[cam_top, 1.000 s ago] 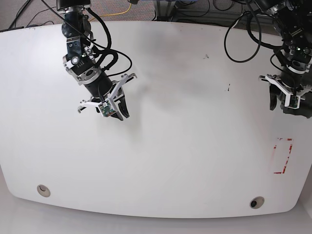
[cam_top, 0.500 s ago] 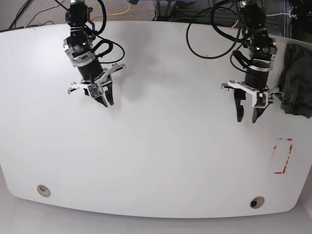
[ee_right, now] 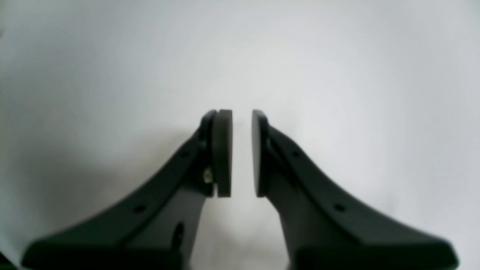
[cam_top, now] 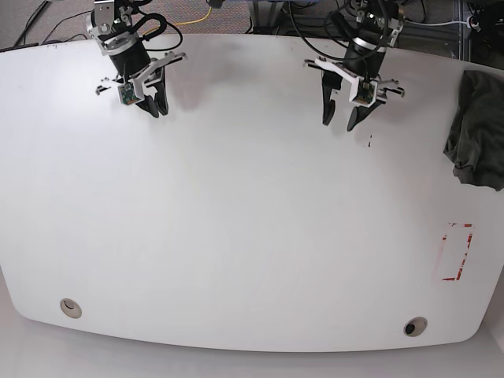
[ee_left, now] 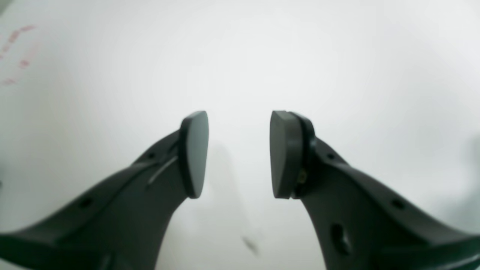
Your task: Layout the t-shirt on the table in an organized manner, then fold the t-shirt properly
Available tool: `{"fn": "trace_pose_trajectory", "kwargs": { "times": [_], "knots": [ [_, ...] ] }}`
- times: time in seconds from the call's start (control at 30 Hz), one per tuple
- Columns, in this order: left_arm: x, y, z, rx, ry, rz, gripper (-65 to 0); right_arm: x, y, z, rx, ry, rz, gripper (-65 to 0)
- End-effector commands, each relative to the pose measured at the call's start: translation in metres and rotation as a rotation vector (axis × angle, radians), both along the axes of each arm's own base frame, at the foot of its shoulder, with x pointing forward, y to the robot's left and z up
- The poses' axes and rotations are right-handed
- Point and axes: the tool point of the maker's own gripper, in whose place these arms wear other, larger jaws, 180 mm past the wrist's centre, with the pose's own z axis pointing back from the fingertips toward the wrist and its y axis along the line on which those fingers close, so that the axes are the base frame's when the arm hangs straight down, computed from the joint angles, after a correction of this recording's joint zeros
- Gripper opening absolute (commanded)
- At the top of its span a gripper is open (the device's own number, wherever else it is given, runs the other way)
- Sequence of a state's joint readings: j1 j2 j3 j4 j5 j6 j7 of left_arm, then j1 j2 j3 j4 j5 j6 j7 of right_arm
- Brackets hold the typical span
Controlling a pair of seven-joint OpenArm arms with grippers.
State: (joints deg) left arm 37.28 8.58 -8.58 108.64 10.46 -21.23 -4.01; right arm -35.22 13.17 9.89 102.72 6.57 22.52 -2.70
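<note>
The dark charcoal t-shirt [cam_top: 476, 130] lies crumpled at the table's [cam_top: 252, 220] right edge, partly cut off by the frame. My left gripper [cam_top: 339, 120] hangs open and empty over the far middle of the table, well left of the shirt; in the left wrist view it [ee_left: 239, 153] shows only bare white table between its pads. My right gripper [cam_top: 157, 110] is over the far left corner, empty, its pads parted by a narrow gap in the right wrist view [ee_right: 242, 153]. The shirt shows in neither wrist view.
A red tape rectangle [cam_top: 457, 252] marks the near right of the table, and shows faintly in the left wrist view [ee_left: 15, 37]. Two round grommet holes [cam_top: 70, 307] [cam_top: 414, 326] sit near the front edge. A small dark scuff [cam_top: 368, 142] lies below the left gripper. Cables hang behind the table.
Both arms have drawn back toward the far edge. The left gripper has moved from above the shirt leftward and away, uncovering the crumpled shirt. The right gripper has moved back and left.
</note>
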Motion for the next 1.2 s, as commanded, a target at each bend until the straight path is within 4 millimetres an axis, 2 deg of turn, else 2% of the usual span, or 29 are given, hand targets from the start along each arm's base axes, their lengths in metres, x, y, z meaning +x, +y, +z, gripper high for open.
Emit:
{"fn": "trace_pose_trajectory", "kwargs": {
  "times": [0.0, 0.1, 0.23, 0.4, 0.87, 1.0, 1.17],
  "knots": [
    [-0.012, 0.003, 0.012, -0.005, -0.02, 0.017, -40.4, -0.007, 0.002, 0.015, 0.031, -0.032, 0.0, -56.8],
    [-0.038, 0.004, 0.004, 0.003, 0.045, 0.011, -40.4, -0.028, -0.004, 0.018, 0.014, -0.002, -0.01, -56.9],
    [-0.076, 0.005, -0.006, 0.007, 0.143, 0.009, -40.4, -0.061, -0.001, 0.017, 0.011, 0.064, -0.003, -56.9],
    [-0.113, 0.007, -0.013, 0.015, 0.219, -0.01, -40.4, -0.091, -0.001, 0.014, 0.007, 0.136, 0.0, -56.9],
    [-0.205, 0.015, -0.03, 0.046, 0.471, -0.065, -40.6, -0.191, -0.011, -0.005, 0.032, 0.405, -0.058, -56.9],
    [-0.222, 0.022, -0.036, 0.069, 0.521, -0.1, -40.6, -0.216, -0.015, -0.016, 0.03, 0.479, -0.074, -56.9],
    [-0.255, 0.043, -0.06, 0.116, 0.629, -0.156, -40.6, -0.264, -0.02, -0.046, 0.033, 0.629, -0.091, -56.9]
  ]
}}
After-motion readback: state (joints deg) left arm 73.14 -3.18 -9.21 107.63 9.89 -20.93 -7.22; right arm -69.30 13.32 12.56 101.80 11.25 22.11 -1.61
